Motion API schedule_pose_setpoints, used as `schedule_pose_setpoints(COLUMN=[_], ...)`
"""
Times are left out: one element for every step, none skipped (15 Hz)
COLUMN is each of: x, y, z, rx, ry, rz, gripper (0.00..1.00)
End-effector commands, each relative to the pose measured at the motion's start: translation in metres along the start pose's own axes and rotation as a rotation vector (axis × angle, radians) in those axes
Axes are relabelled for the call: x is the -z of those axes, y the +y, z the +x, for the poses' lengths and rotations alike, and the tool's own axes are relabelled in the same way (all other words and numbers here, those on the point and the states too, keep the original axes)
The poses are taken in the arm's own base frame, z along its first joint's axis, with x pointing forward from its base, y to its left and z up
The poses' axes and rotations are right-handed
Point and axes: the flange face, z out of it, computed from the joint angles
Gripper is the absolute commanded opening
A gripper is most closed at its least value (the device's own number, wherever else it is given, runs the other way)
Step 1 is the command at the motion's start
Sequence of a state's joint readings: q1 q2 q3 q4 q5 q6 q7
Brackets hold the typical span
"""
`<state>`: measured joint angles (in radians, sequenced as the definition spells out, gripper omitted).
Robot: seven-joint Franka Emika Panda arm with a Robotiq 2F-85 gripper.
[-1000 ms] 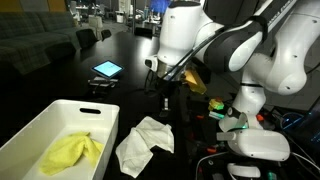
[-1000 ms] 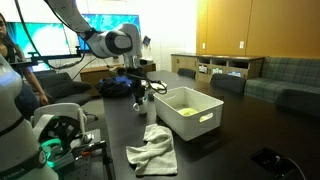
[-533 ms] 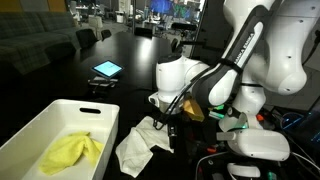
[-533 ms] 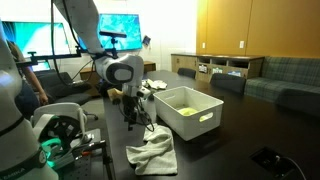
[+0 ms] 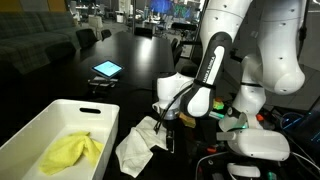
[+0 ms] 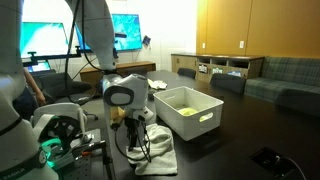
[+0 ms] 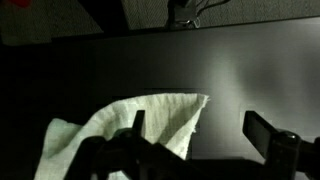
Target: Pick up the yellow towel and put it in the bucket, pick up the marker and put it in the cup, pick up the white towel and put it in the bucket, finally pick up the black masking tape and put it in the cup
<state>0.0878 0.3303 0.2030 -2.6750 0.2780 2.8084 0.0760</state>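
White cloth fills the lower left of my wrist view. The jaws stand spread wide with nothing gripped. One finger point(image 7: 137, 127) hangs over the white towel point(image 7: 120, 130), and the other is over bare dark tabletop point(image 7: 230, 70). A corner of the towel reaches into the gap between them. I cannot tell whether the finger touches the cloth.

In both exterior views the arm point(image 5: 213, 60) point(image 6: 95, 30) is folded low, with the jaws pointing straight down at one edge of the towel. The towel lies crumpled and loose on the tabletop in both exterior views point(image 5: 133, 150) point(image 6: 158, 153), outside the bucket and just beside it.

The bucket point(image 5: 98, 112) stands upright on the tabletop next to the towel. In an exterior view the slot handle on its short end wall point(image 6: 207, 118) faces the camera. The yellow towel point(image 5: 70, 152) lies bunched on the bucket's floor, and it shows over the rim in an exterior view point(image 6: 184, 108).

Farther back on the tabletop, well apart from all this, a lit tablet point(image 5: 106, 69) lies flat.
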Motion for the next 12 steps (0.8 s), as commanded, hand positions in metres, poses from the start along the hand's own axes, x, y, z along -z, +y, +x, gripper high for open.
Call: schedule_pose_setpoints(x=[-0.012, -0.015, -0.018, -0.021, -0.025, -0.029, -0.033, -0.038, -0.041, -0.045, -0.047, -0.048], y=[0.035, 0.044, 0.051, 0.058, 0.063, 0.067, 0.069, 0.071, 0.072, 0.072, 0.072, 0.072], z=[0.008, 0.013, 0.018, 0.024, 0.03, 0.036, 0.041, 0.047, 0.051, 0.055, 0.059, 0.062], rx=[-0.024, -0.026, -0.021, -0.015, -0.006, 0.013, 0.027, 0.046, 0.059, 0.074, 0.083, 0.097], ry=[0.044, 0.06, 0.072, 0.082, 0.088, 0.091, 0.092, 0.091, 0.085, 0.08, 0.076, 0.074], rz=[0.016, 0.018, 0.019, 0.02, 0.022, 0.023, 0.023, 0.031, 0.032, 0.034, 0.04, 0.035], gripper=[1.0, 1.0, 1.0, 1.0, 1.0, 1.0, 1.0, 1.0, 1.0, 1.0, 0.92, 0.73])
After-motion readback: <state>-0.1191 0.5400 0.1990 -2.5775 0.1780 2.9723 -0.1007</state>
